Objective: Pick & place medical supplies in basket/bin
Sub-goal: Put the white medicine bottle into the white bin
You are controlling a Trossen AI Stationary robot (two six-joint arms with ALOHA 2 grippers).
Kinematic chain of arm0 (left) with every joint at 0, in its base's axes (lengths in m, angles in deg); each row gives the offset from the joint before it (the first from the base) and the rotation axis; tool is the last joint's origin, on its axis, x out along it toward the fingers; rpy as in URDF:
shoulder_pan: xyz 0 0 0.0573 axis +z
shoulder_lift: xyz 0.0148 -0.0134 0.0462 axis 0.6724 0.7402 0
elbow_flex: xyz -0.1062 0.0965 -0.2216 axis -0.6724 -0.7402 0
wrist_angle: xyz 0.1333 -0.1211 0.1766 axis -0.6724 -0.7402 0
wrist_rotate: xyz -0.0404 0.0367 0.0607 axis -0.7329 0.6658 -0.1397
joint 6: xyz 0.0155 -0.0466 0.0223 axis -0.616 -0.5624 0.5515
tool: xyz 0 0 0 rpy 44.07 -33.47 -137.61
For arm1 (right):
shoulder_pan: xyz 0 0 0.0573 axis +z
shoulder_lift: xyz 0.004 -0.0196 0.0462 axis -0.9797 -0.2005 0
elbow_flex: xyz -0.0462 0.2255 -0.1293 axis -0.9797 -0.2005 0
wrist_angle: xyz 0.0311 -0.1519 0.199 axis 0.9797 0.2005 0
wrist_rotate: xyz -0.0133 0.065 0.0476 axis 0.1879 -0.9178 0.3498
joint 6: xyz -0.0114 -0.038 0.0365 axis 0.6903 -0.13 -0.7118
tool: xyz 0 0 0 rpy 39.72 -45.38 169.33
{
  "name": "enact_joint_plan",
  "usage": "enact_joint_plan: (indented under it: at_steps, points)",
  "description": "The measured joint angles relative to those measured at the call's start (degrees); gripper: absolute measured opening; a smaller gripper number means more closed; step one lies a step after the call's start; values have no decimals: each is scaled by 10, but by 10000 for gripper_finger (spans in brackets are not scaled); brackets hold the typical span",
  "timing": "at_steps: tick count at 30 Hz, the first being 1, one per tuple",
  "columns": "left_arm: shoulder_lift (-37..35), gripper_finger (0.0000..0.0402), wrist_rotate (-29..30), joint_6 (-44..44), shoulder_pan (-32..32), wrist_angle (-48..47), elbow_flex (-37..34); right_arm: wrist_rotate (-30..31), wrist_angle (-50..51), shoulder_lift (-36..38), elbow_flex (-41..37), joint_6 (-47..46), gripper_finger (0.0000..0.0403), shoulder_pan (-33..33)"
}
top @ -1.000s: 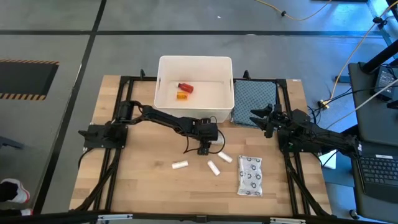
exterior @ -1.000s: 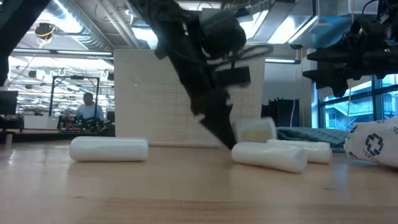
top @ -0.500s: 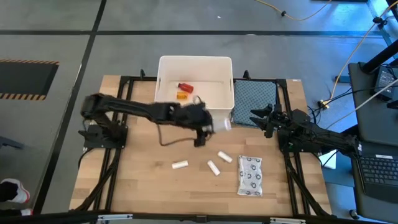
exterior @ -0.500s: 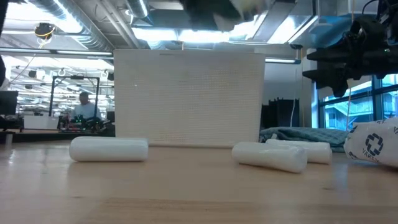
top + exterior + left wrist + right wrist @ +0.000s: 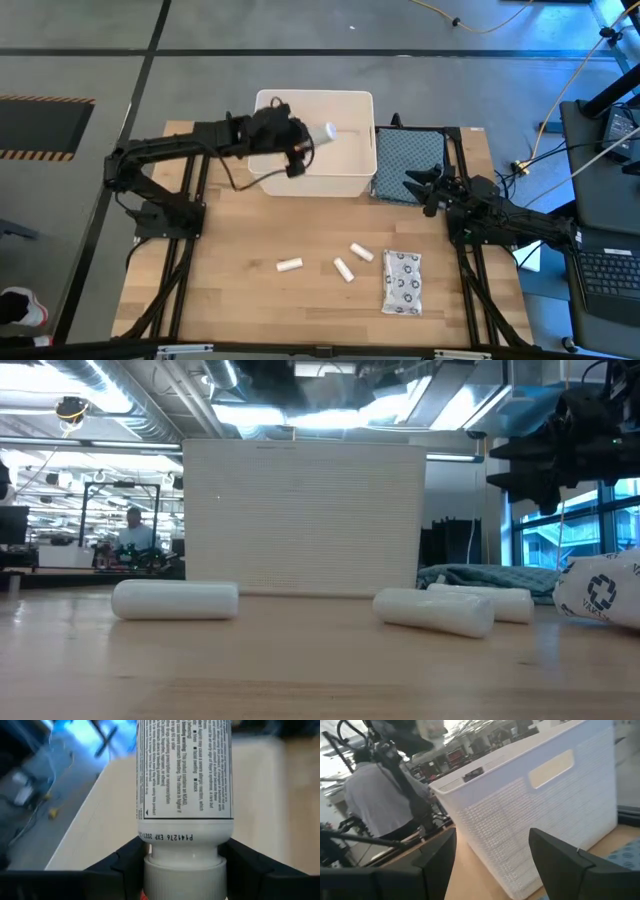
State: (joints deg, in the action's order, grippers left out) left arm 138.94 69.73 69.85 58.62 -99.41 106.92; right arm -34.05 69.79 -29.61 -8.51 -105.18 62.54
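**One bottle held over the tub**

One white pill bottle (image 5: 322, 131) sits clamped between the fingers of the left gripper (image 5: 303, 140), held over the white tub (image 5: 262, 168) near its centre; the tub stands at twelve o'clock on the table (image 5: 230, 300); three short white cylinders (image 5: 289, 265) and the white printed pouch lie toward six o'clock; the right gripper (image 5: 413, 188) waits at three o'clock over the patterned cloth (image 5: 415, 150), fingers apart, holding nothing.
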Motion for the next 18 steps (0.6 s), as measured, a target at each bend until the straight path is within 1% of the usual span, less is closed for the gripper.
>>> enact_joint_plan:
  at_steps: [4,8,12,18]
  points:
    - [23,195,-46,22,65,-49,0,21,-4,0,0,0,251,0]
    - [56,198,-102,54,107,-71,0,37,-5,0,0,0,251,0]
    - [101,195,-117,89,132,-109,0,44,-6,0,0,-2,251,0]
    - [173,200,-117,127,150,-151,0,46,-7,0,0,-3,251,0]
